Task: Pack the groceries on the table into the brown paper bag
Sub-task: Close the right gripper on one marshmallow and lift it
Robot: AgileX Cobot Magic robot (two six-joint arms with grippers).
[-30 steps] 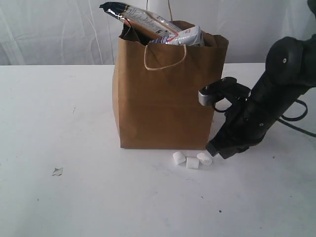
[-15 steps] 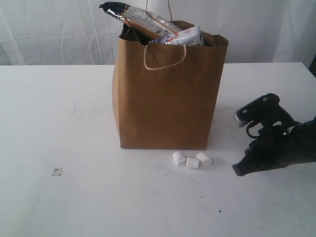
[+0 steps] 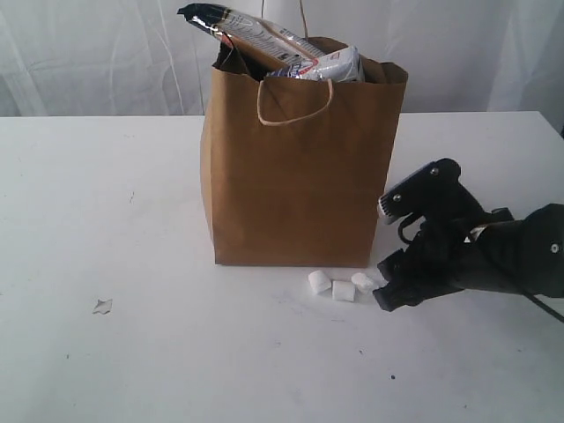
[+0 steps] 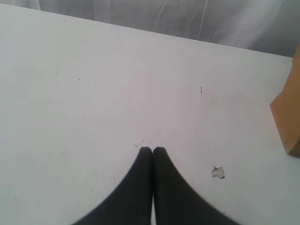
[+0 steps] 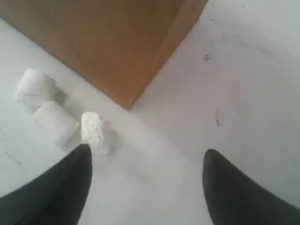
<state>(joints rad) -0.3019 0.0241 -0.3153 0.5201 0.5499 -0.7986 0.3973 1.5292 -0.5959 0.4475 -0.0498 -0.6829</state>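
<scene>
Since half a second ago the right gripper (image 5: 147, 151) has come back toward the bag, from a place further out on the table to a spot low beside the marshmallows, and its jaws have opened. A second ago it was higher, near the right front corner of the bag. The bag, the marshmallows and the scrap have not moved.

Now the jaws of the right gripper stand wide apart and hold nothing; between them is only bare table (image 3: 132, 361). In the exterior view the gripper is at about 3 o'clock from the three marshmallows (image 3: 344, 290). In the right wrist view one black finger (image 5: 70, 187) ends just beside the nearest marshmallow (image 5: 96, 132). I cannot tell if it touches it.

The three marshmallows lie close together in a short row on the table, at about 5 o'clock from the middle of the brown paper bag (image 3: 295, 176), just in front of its foot. The bag stands upright near the middle of the table, with its cord handle hanging on the front. A long packet (image 3: 256, 31) with a dark end sticks out of its mouth toward 11 o'clock, and a white and silver pack (image 3: 333, 63) shows beside it.

The left gripper (image 4: 152, 150) hangs over bare table with its jaws pressed together and nothing in them. A small pale scrap (image 3: 103, 306) lies at about 8 o'clock from the bag, well apart from it.
</scene>
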